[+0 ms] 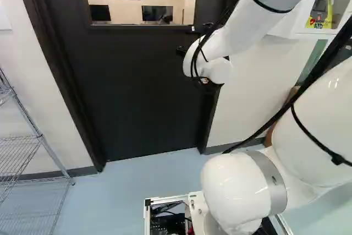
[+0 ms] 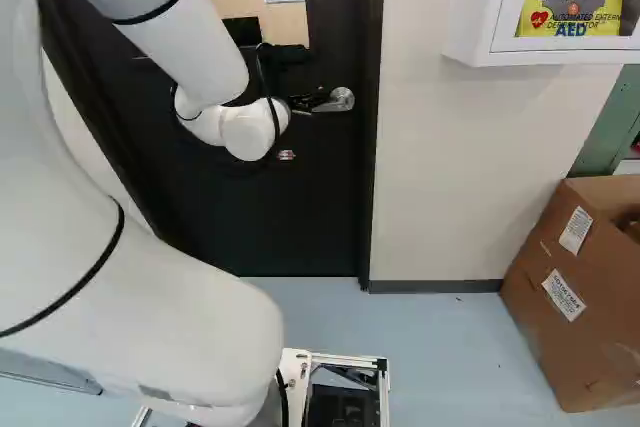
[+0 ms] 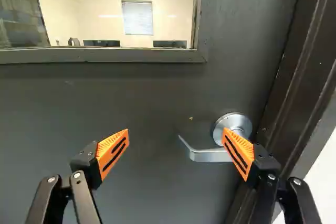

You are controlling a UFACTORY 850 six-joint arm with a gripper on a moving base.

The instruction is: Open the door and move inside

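Your gripper is wide open, nothing held. Lever handle is on the closed door, ahead, partly behind one finger. Prob. best: back off a bit, roll to straddle it top & btm, close, turn gently b4 pushing.

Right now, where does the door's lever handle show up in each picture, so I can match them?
Left base view: I cannot make it out; the white arm probably hides it against the door.
Right base view: the lever handle is above the middle, just right of the arm's far end.
Wrist view: ahead of the open claw, partly behind one finger.
Shared landmark: the window in the door.
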